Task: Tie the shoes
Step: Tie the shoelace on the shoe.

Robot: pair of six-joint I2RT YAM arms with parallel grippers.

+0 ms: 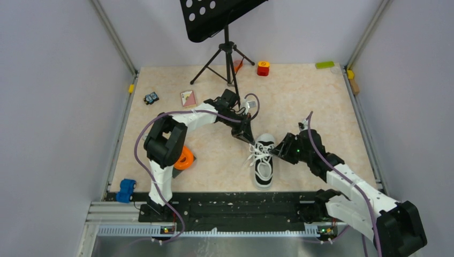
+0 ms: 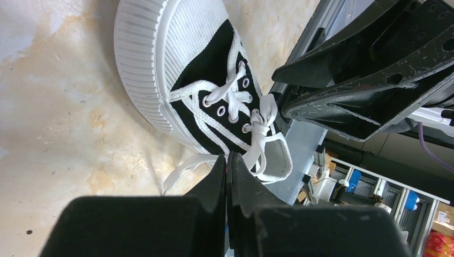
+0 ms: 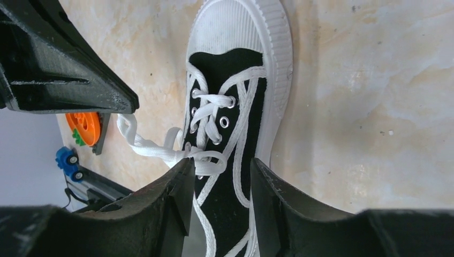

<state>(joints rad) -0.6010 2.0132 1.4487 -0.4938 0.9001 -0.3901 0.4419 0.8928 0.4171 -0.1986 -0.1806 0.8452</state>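
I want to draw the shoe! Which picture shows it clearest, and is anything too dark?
Left wrist view: shoe big and sharp, laces crisp, left claw a dark shape. Right wrist view: also sharp, right claw dark. Top view: even light, shoe small.

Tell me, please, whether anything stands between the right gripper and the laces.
Nothing visible does: the right gripper hangs open right over the laces of the shoe, the left gripper shut beside it.

One black cloth shoe with white laces (image 1: 264, 167). One black music stand on legs (image 1: 214, 24). One orange plastic wheel (image 1: 184, 158). One blue toy car (image 1: 127, 190). One red block (image 1: 263, 68).
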